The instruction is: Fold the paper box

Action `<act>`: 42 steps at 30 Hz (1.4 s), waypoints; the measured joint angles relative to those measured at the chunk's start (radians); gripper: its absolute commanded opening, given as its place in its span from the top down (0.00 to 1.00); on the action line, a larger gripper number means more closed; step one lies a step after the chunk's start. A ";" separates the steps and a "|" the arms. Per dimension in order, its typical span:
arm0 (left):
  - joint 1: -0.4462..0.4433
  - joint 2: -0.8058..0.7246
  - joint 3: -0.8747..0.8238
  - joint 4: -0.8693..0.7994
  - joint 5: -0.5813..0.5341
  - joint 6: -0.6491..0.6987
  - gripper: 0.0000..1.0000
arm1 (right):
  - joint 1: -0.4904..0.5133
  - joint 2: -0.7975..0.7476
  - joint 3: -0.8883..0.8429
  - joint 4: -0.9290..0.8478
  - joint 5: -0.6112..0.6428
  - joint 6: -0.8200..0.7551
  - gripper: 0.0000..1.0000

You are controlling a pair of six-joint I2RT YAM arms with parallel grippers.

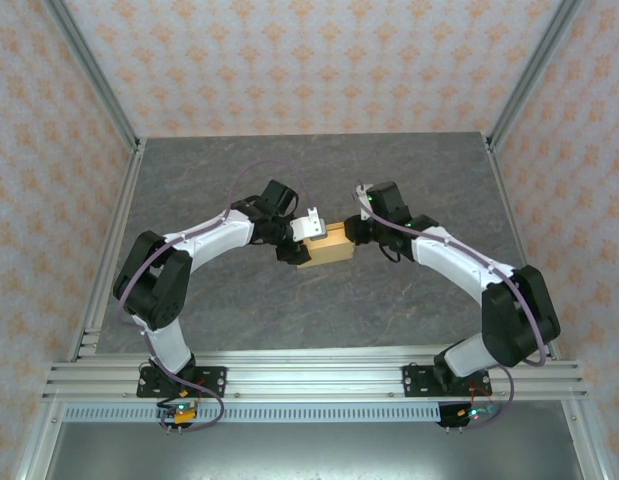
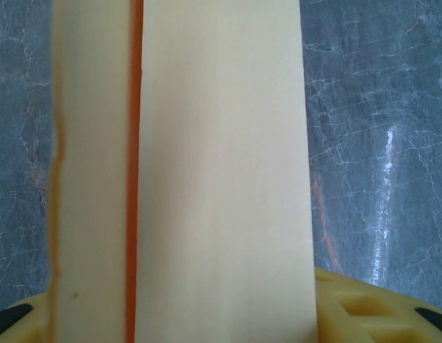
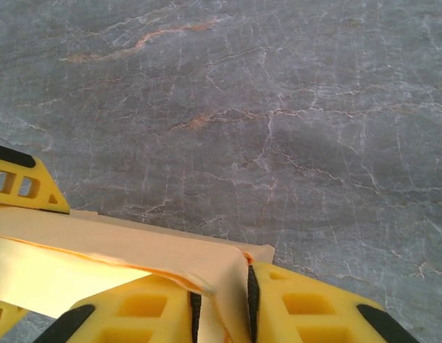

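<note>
paper box (image 1: 327, 246) at bench (image 1: 239, 310) centre, between both arms. Left hand (image 1: 305, 238) clamped on one end, right hand (image 3: 222, 304) pinching a thin wall edge. Risk: uneven pull or squeeze could crease or tear the card, or the edge could slip out.

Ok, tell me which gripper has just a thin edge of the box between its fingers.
The right gripper: it nips a thin folded edge of the paper box, whereas the left gripper straddles the box's broad body.
</note>
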 measured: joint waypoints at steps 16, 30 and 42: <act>0.034 0.002 -0.009 0.075 -0.001 -0.118 0.36 | 0.107 0.069 0.085 -0.086 0.250 0.163 0.84; 0.037 -0.447 -0.305 0.410 -0.240 -0.667 0.18 | 0.168 0.092 0.068 -0.068 0.359 0.283 0.85; -0.032 -0.413 -0.320 0.342 -0.508 -0.962 0.35 | 0.169 0.095 0.071 -0.069 0.373 0.298 0.86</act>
